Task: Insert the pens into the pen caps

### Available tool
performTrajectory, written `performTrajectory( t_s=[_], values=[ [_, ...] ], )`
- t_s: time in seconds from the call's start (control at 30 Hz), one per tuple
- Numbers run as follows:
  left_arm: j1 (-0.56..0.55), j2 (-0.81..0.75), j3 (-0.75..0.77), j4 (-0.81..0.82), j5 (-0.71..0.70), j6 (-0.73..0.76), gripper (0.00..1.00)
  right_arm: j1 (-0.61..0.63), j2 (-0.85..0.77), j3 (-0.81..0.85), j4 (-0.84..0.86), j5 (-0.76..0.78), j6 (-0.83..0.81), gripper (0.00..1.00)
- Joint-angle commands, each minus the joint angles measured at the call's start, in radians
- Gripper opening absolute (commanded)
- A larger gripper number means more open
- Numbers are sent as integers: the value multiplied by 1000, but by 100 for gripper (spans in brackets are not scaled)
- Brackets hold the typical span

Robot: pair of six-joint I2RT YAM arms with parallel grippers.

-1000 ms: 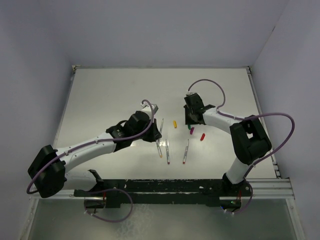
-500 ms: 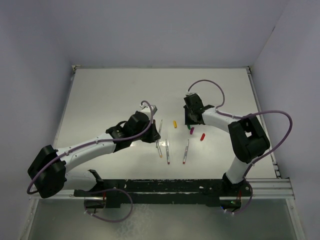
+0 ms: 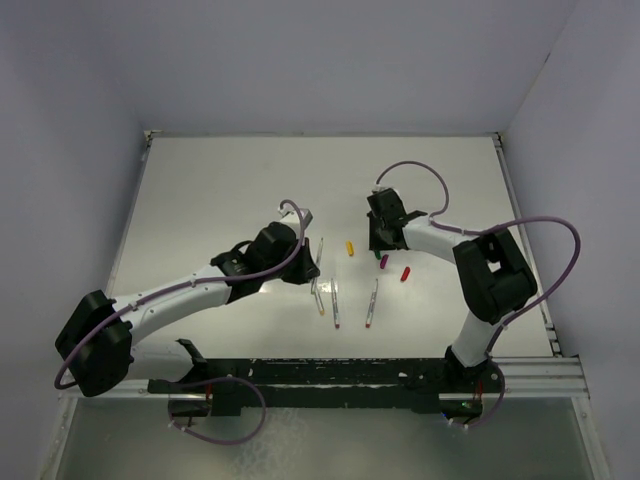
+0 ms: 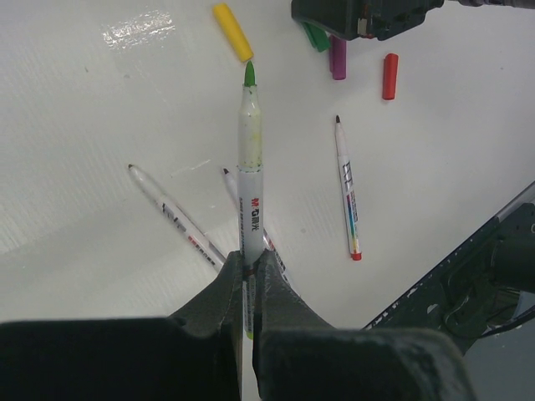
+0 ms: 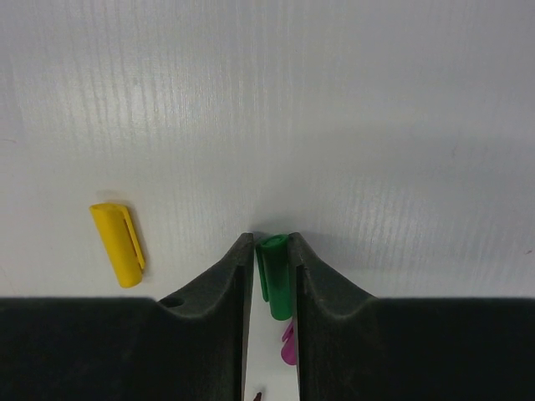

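Note:
My left gripper is shut on a green-tipped pen and holds it above the table, tip pointing at the caps; it also shows in the top view. My right gripper is down on the table, its fingers closed round the green cap; the top view shows it too. The yellow cap lies to its left. The purple cap and the red cap lie just beside it. Three pens lie loose on the table. The dark blue cap is not in view.
The loose pens lie nearer than the caps: one with a red end, one on the left, one partly behind the held pen. The black rail runs along the near table edge. Walls close the table's far and side edges.
Almost nothing has moved. The right arm's elbow has shifted slightly left while its gripper stays at the green cap. The left gripper still holds the pen in the same place.

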Motion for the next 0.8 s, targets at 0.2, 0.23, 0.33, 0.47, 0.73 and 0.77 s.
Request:
performTrajectory(
  t_s=[0.2, 0.23, 0.33, 0.47, 0.73, 0.77],
  values=[
    [18, -28, -5, 36, 17, 4, 0, -2, 6, -51, -94, 3, 59, 31],
    [18, -28, -5, 36, 17, 4, 0, -2, 6, -52, -103, 15, 64, 31],
    [22, -30, -5, 36, 19, 8, 0, -2, 9, -49, -144, 43, 79, 31],
    [25, -31, -4, 35, 22, 9, 0, -2, 0, -49, -186, 74, 99, 30],
    [31, -36, -9, 35, 24, 13, 0, -2, -12, -50, -200, 99, 90, 29],
    [32, -36, -9, 35, 26, 13, 0, -2, -8, -49, -200, 99, 90, 29]
  ],
)
